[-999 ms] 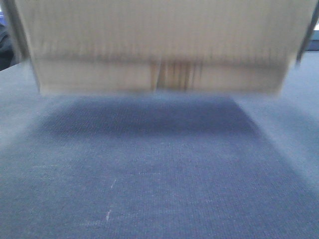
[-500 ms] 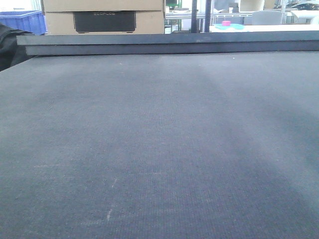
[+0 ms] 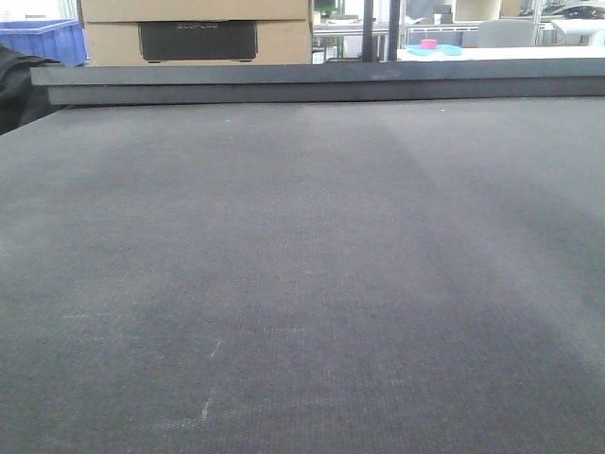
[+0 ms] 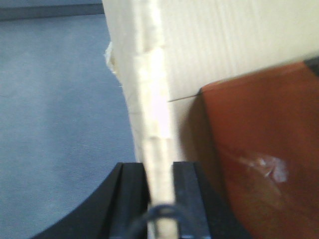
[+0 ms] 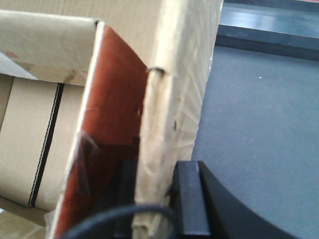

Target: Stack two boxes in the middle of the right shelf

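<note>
Since a second ago the box [image 4: 209, 50] has left the front view: it then filled the top of that picture as a blur above the bench [image 3: 302, 284], and now only the bare grey top shows there, much as it did half a second ago. Both wrist views have the box close up. The left tool [image 4: 159, 170] is clenched on one upright cardboard wall, with a black finger [image 4: 130, 189] on the outer side and another on the inner side. The wall's edge is pale and blurred. To the right of it a red-brown flap [image 4: 259, 149] fills the corner, cut off by the frame. The right tool [image 5: 157, 173] grasps another wall the same way, its inner finger mostly lost in shadow. That view looks into the open box, where the red-brown surface shows again and a dark line crosses the floor panel. Torn tape clings to the near edge. Whether the box rests on the bench or hangs clear of it cannot be told. Far off past the bench's rail [image 3: 321, 80] stand a carton [image 3: 113, 43] with a black label [image 3: 198, 40], cut off at the top, a blue bin [image 3: 43, 38] at far left, and a small pink thing [image 3: 429, 43] right of centre, too small to make out.
</note>
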`<state>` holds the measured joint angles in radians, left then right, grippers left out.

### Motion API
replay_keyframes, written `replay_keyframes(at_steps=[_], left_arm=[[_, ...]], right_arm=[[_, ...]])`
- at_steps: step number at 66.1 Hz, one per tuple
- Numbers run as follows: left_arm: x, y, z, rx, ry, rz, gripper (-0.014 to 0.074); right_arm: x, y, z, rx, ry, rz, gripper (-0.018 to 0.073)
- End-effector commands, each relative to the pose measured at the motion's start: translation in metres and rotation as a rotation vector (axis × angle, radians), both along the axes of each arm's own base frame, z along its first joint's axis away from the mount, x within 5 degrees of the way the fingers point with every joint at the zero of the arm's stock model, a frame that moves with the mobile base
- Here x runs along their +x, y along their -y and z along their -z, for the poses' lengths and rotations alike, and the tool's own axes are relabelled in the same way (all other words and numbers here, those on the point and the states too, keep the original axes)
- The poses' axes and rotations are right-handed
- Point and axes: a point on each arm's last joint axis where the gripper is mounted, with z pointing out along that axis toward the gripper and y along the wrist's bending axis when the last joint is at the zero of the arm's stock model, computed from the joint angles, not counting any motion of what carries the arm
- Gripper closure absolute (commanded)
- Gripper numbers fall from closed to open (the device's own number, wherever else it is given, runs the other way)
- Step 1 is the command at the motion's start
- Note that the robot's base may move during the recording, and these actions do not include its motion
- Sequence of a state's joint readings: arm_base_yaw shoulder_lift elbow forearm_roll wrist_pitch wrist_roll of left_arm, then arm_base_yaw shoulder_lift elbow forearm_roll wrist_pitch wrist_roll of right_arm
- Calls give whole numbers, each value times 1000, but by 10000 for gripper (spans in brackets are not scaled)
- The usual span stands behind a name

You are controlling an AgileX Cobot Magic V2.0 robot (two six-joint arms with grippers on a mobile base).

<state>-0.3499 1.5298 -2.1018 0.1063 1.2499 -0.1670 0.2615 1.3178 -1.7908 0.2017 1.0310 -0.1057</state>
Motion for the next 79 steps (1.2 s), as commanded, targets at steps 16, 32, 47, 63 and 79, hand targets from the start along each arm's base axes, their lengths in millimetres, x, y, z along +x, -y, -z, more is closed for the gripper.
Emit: replay_keyframes(at_steps=[16, 32, 47, 63, 79], left_arm=[[-2, -1, -8, 15, 57, -6, 708], [-2, -2, -8, 22, 59, -12, 708], [-2, -2, -8, 22, 59, -12, 708], [-2, -2, -8, 22, 59, -12, 708], [-2, -2, -8, 22, 59, -12, 708]], right_arm=[[-2, 5, -12, -1, 101, 25, 711], [-2, 5, -12, -1, 102, 26, 711], [-2, 5, -12, -1, 102, 26, 711], [-2, 5, -12, -1, 102, 26, 711], [-2, 5, -12, -1, 102, 26, 711]])
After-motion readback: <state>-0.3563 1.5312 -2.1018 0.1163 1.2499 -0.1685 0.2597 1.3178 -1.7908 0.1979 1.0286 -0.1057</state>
